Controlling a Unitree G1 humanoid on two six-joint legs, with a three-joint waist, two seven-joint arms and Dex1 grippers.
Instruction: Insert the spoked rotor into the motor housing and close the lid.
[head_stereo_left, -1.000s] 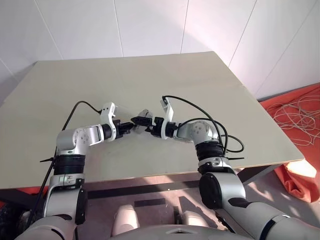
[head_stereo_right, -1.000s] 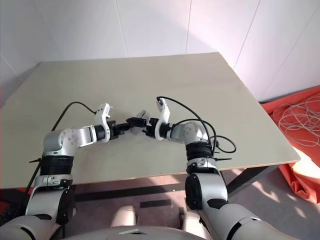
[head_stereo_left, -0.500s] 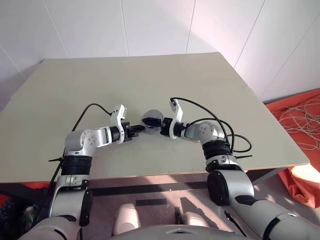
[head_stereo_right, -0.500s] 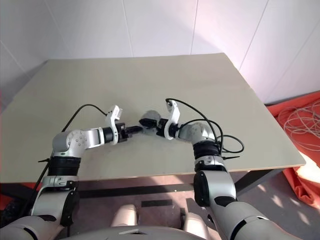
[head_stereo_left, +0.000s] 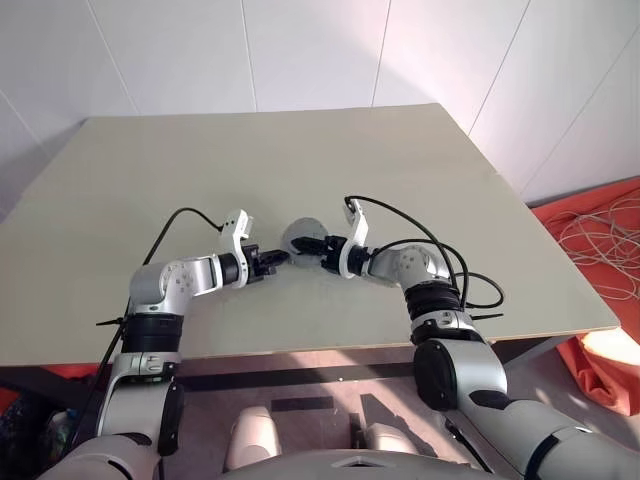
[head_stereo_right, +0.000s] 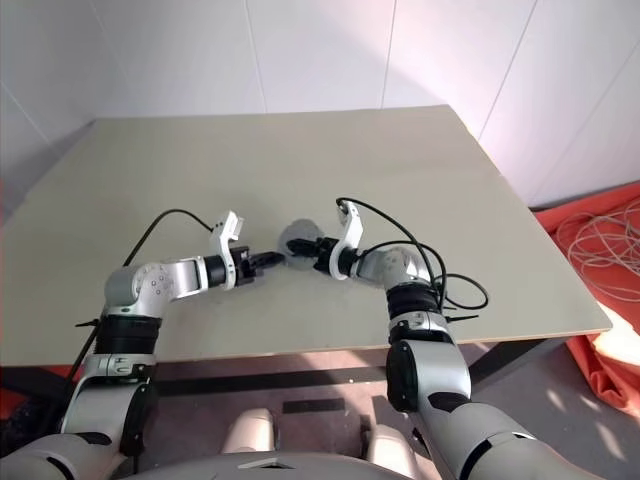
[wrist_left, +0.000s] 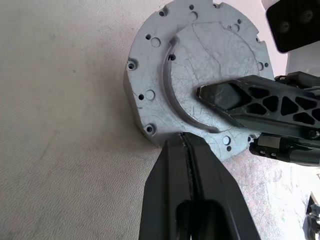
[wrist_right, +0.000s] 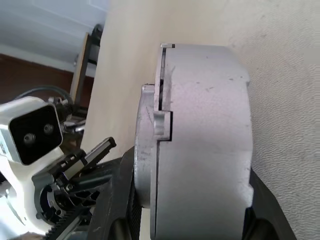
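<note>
The motor housing (wrist_right: 200, 140) stands on edge near the middle of the counter (head_stereo_left: 420, 160), between the two arms. The right gripper (head_stereo_left: 318, 243) has its fingers clamped across its thickness. The left gripper (wrist_left: 189, 150), fingers pressed together, is just beside the housing's rim. A push from the left could roll the drum or twist it out of the right grip.

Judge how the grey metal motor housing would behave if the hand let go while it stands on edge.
The motor housing looks like thick cast metal: probably rigid and heavy for its size. Its round rim suggests it might roll or tip flat. The right hand straddles it; smooth faces may slip.
</note>
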